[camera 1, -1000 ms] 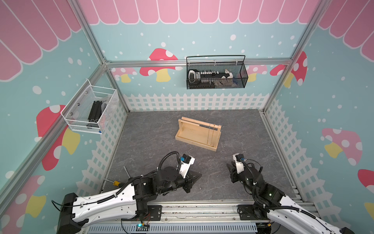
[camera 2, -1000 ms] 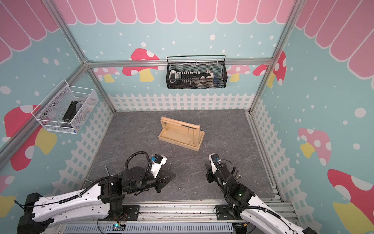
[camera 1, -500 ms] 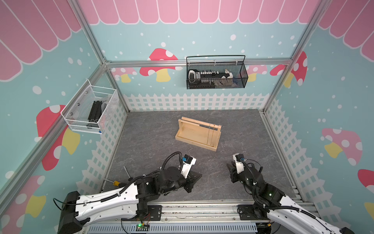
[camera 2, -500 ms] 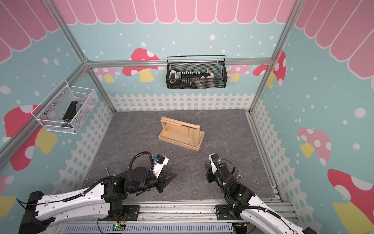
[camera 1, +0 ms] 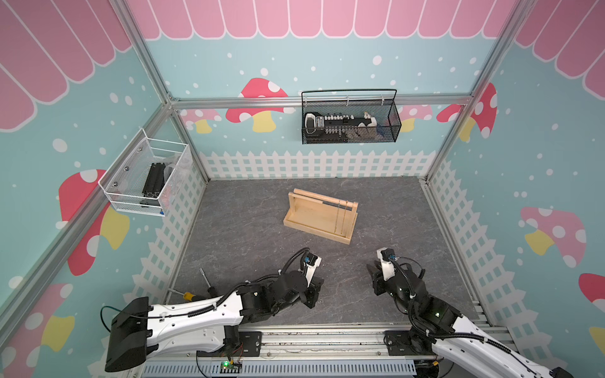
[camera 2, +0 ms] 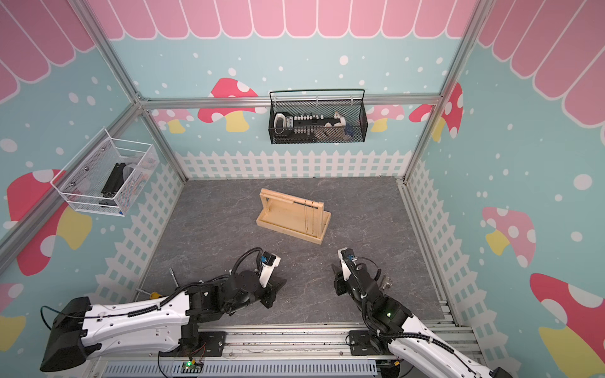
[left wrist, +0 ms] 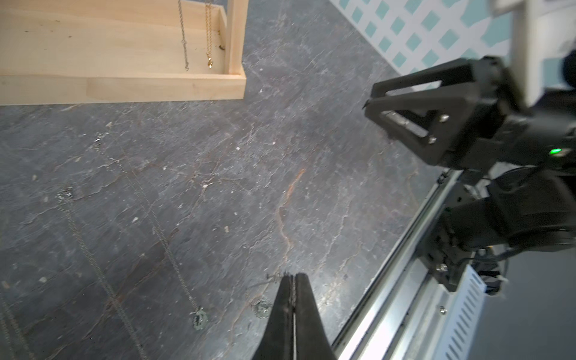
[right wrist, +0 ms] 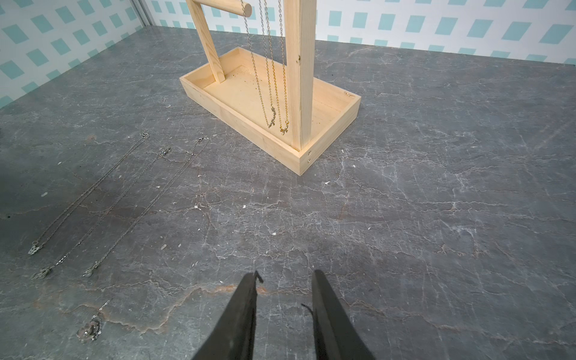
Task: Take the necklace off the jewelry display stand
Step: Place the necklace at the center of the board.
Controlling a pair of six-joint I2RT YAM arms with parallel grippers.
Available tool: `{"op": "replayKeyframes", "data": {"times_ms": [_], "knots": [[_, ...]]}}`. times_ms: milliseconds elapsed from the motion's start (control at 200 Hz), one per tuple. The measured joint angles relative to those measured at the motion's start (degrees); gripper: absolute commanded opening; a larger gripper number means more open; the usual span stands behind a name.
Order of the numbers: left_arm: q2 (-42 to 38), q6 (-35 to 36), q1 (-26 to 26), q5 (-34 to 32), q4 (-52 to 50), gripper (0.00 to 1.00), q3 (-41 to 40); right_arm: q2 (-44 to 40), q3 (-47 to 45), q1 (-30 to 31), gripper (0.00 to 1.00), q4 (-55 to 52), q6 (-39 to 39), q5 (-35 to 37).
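Necklaces point(right wrist: 271, 118) hang from jewelry display stand point(right wrist: 243, 127).

You're looking at a pale, unpainted wood jewelry display stand point(camera 1: 319, 217) on a dark grey surface point(camera 1: 245, 235), veined with lighter cracks and one rust-orange streak point(right wrist: 218, 288). Of the stand's two chains, you have a gold necklace point(right wrist: 283, 127) and a silver necklace point(right wrist: 271, 120). The loose chains point(right wrist: 89, 191) on the surface are silver too. Your walls point(camera 1: 327, 52) are teal with white dots and red and pink mushrooms on yellow stems, topped by a pink scalloped border point(camera 1: 294, 16) and edged with a white picket fence point(camera 1: 311, 163). The wire basket point(camera 1: 350, 139) is black, the mesh basket point(camera 1: 131, 199) white. The fingers point(right wrist: 240, 318) are black.
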Motion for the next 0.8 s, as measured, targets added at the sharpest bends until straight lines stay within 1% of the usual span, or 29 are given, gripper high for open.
{"op": "replayKeyframes", "data": {"times_ms": [75,180,300,425,640,800], "knots": [[2.4,1.2,0.9,-1.7,0.1,0.0,1.0,-0.3,0.0,0.0,0.32,0.0,0.0,-0.1],[4.6,2.2,3.6,-3.3,0.7,0.0,1.9,-0.3,0.0,0.0,0.32,0.0,0.0,-0.4],[6.5,3.0,7.0,-3.4,1.9,0.0,2.0,-0.3,0.0,0.0,0.32,0.0,0.0,-0.4],[10.2,3.9,9.7,-2.9,3.0,0.0,2.8,-0.3,0.0,0.0,0.32,0.0,0.0,-0.6],[17.0,5.4,11.5,-1.6,4.6,0.0,5.5,0.2,0.0,0.0,0.32,0.0,0.0,-0.6],[20.3,6.4,12.3,-1.0,5.7,0.0,7.2,0.6,0.0,0.0,0.32,0.0,0.0,-0.6]]}}
